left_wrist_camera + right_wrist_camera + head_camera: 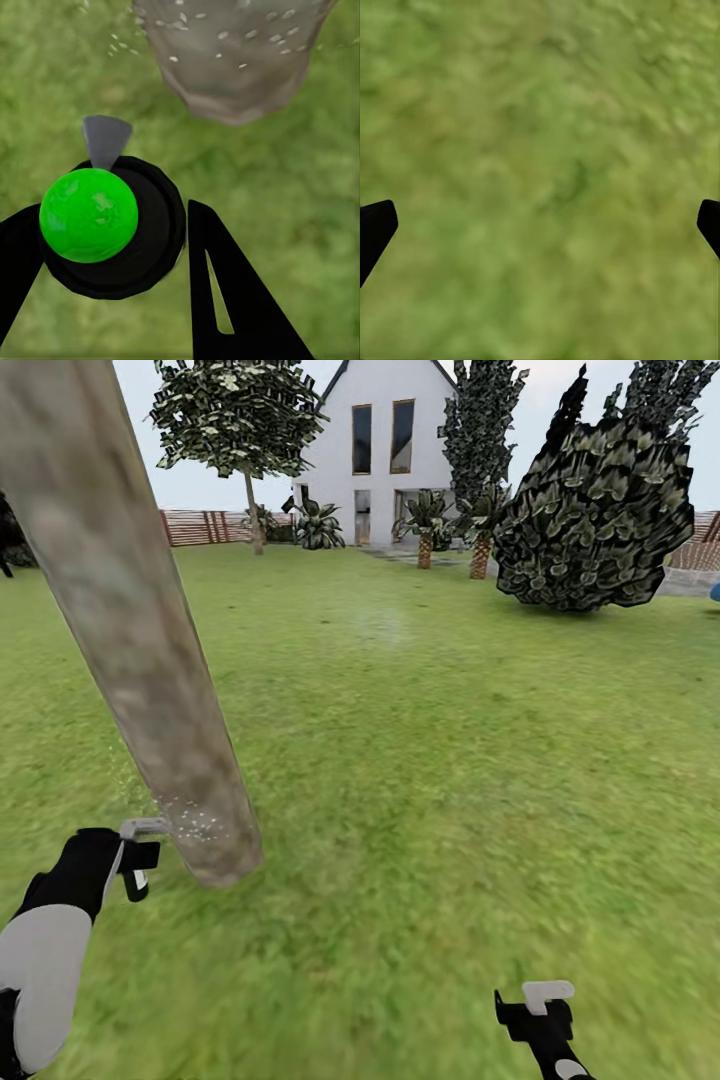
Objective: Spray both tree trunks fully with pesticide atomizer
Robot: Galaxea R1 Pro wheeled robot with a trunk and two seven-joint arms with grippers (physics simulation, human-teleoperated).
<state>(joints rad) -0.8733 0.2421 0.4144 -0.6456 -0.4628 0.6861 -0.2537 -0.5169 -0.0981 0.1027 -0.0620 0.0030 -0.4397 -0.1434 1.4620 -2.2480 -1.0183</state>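
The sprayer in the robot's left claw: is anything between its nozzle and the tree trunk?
Nothing visible. The left claw holds the sprayer with its grey nozzle aimed at the trunk. Only open air above grass lies between them, and white specks already dot the bark low down.

The left arm (45,960) reached forward at the lower left, its gripper (135,855) clamped on the pesticide atomizer (105,225), one finger (232,300) pressed against the black body. The right gripper (540,1010) sat low, fingertips (375,225) spread wide apart and holding nothing
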